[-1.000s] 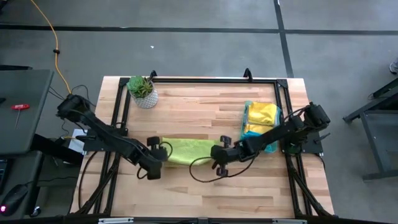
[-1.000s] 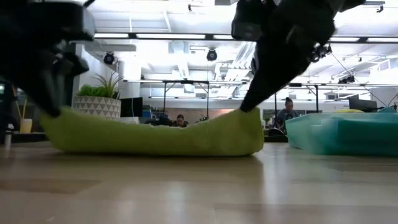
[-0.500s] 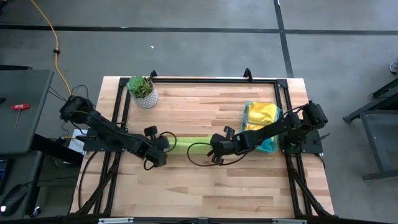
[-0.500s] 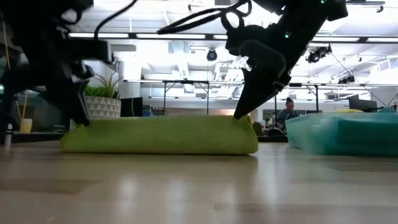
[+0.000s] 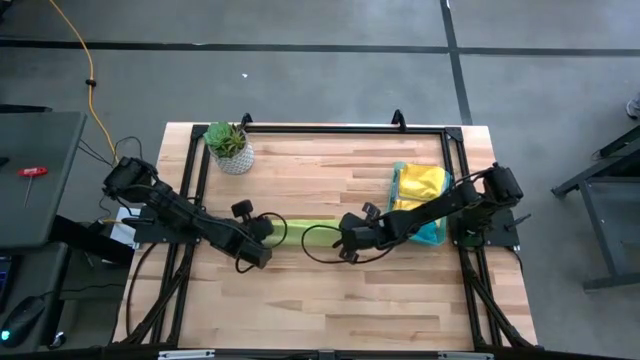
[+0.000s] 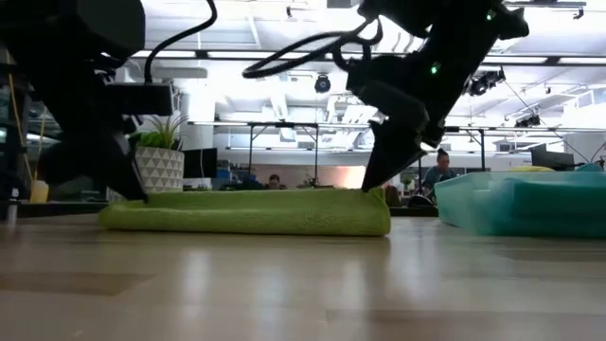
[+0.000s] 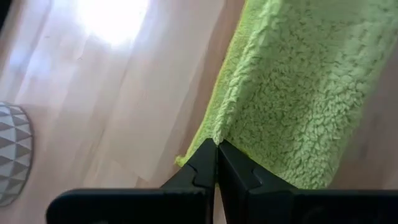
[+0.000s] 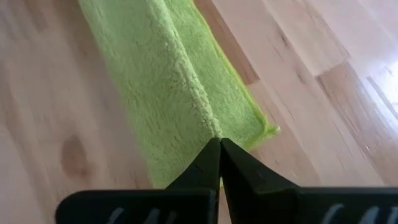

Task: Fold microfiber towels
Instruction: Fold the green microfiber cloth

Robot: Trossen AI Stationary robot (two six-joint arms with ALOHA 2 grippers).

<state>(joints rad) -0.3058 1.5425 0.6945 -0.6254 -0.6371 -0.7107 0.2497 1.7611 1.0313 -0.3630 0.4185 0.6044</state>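
A lime green microfiber towel [image 5: 305,231] lies on the wooden table as a narrow folded strip, flat along its length [image 6: 246,210]. My left gripper [image 5: 273,232] is shut on its left end and my right gripper [image 5: 338,237] is shut on its right end. Both slant down onto it [image 6: 142,194] [image 6: 367,187]. More towels, a yellow one [image 5: 420,182] on top, lie in the translucent green tray [image 5: 393,206] at the right. My left gripper pinches a raised ridge of the towel at its left end [image 7: 231,127] between its two fingers. The fingers slant down from the table's left. The strip rests on the table. How many layers are held cannot be told. My right gripper pinches a raised ridge on top of the towel near its right end [image 8: 208,121] between its two fingers, slanting down from the table's right. The fingers lie along the strip. The towel's corner [image 8: 264,132] and the rest of it lie on the table.
A potted plant [image 5: 230,147] stands at the far left corner. The tray [image 6: 521,204] stands just right of the towel, under my right arm. A black frame rail [image 5: 340,129] runs along the table's far edge. Bare wood [image 5: 330,300] stretches toward the near edge.
Both grippers, still shut, have moved toward the table's far edge and down, carrying the towel's near edge over. The towel has gone from a wider sagging band to a narrow folded strip, which has sunk flat onto the table.
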